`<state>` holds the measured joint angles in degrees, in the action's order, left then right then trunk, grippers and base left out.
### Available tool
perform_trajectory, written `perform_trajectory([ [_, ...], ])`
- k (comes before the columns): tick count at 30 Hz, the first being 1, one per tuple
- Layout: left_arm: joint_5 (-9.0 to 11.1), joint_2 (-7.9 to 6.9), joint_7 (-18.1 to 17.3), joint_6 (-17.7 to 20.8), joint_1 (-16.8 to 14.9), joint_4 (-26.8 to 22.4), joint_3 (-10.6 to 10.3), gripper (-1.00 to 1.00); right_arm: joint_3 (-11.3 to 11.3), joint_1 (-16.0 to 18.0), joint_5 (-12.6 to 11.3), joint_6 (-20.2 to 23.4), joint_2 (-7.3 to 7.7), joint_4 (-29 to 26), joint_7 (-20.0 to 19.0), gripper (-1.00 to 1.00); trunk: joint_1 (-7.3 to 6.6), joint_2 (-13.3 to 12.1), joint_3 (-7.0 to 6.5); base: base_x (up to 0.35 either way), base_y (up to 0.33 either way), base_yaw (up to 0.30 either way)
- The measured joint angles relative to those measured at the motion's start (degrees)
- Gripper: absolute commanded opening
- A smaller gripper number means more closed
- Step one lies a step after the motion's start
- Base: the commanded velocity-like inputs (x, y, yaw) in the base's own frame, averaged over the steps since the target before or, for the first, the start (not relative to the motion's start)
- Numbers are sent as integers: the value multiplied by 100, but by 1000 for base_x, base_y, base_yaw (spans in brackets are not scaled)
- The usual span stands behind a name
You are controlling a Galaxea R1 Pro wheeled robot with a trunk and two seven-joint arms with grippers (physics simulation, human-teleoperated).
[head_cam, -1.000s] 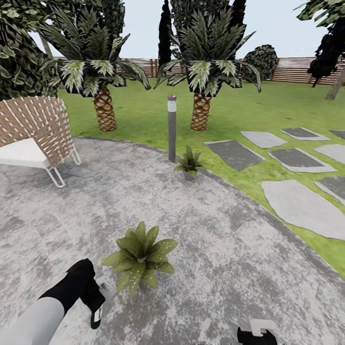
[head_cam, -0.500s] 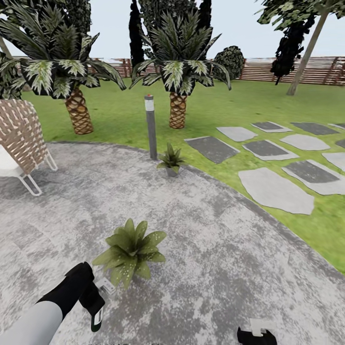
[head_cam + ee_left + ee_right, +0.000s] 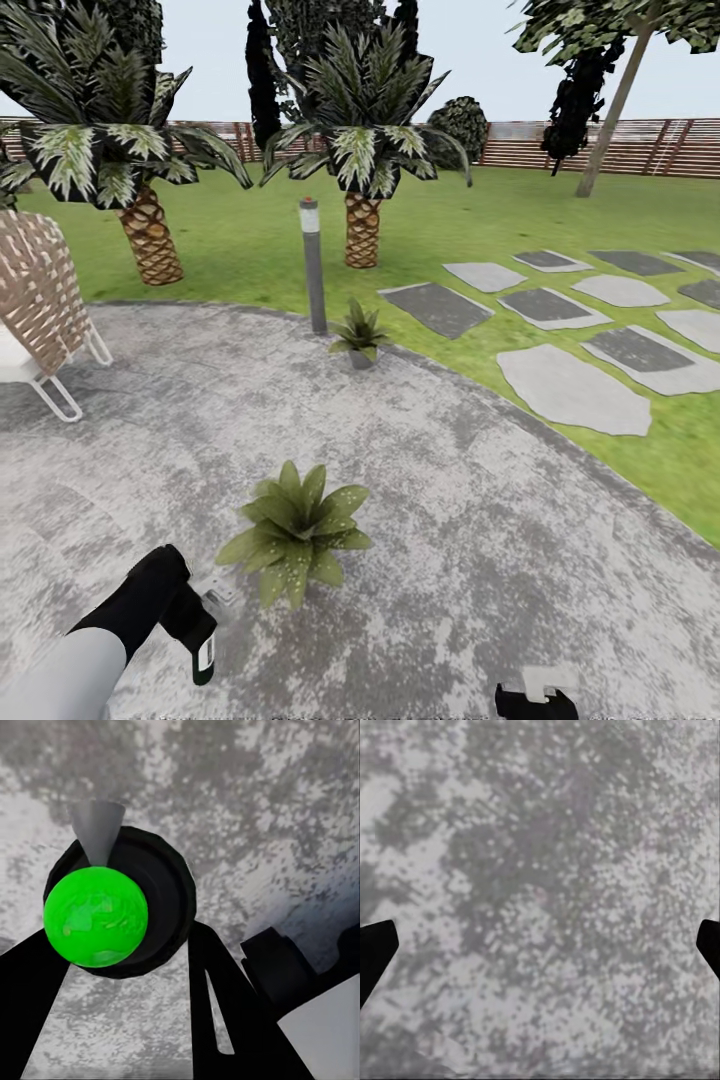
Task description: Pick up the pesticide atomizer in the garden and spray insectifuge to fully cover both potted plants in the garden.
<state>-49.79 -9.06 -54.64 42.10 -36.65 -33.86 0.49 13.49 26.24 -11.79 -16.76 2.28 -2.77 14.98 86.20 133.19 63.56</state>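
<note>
In the head view my left gripper [image 3: 197, 628] hangs low over the patio, shut on the pesticide atomizer [image 3: 206, 655], a dark bottle with a pale label. The left wrist view looks down on the atomizer [image 3: 166, 900]: a round dark body, a bright green ball and a grey nozzle cone, with black fingers [image 3: 225, 1012] on both sides of it. The near potted plant [image 3: 297, 528] stands just right of and beyond that gripper. The far potted plant [image 3: 358, 336] sits at the patio's edge. My right gripper [image 3: 536, 698] is at the picture's bottom edge; the right wrist view shows this gripper [image 3: 540, 945] open over bare paving.
A grey bollard lamp [image 3: 313, 265] stands beside the far plant. A wicker chair [image 3: 35, 300] is at the left. Two palms [image 3: 150, 235] rise on the lawn behind, stepping stones [image 3: 570, 385] lie to the right, and a slat fence [image 3: 600, 148] closes the back.
The head camera has swung to the right, so the chair and palms sit further left in the picture. My left gripper still holds the atomizer at the same spot.
</note>
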Motion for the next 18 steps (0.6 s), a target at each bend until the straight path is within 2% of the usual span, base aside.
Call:
perform_trajectory([
  [4,1,7,0,0,0,-19,7,-100,4,0,-2,0,-3,-5,-2,100,-1,0,0,-11,335,0],
  [9,0,50,0,0,0,-31,-1,-100,-6,0,-19,0,-17,-14,7,100,-3,0,0,159,311,-24],
  [13,-2,49,2,-4,-1,-32,-2,-100,-9,0,-23,-1,-10,-16,8,100,-2,0,0,130,203,-227],
  [18,-1,37,4,-7,-1,-29,-8,-100,-9,0,-23,-2,-15,-17,7,100,-1,0,0,12,20,-287],
])
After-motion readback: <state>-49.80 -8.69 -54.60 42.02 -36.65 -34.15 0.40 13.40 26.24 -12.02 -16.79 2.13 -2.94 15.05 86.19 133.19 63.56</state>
